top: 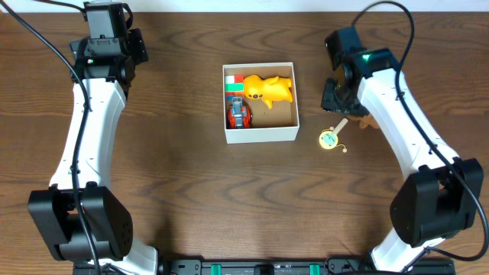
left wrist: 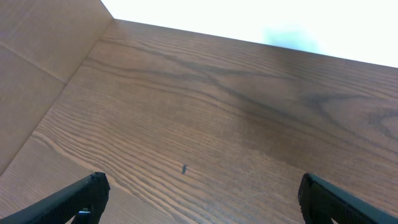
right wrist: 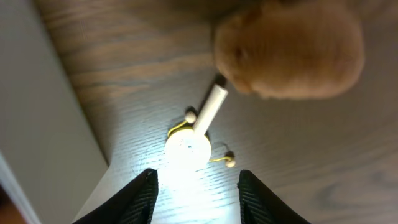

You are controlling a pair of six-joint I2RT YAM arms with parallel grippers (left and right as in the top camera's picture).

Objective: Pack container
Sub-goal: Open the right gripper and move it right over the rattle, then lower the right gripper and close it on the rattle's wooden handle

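A pellet drum and tan furry lump lay at the container's 3 o'clock, beneath the spread right jaws. The left jaws, at 10 o'clock, gaped too.

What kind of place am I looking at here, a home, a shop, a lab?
Most likely a robotics lab bench: a white robot left arm and right arm work at a wood-grain table, with a container holding a yellow toy.
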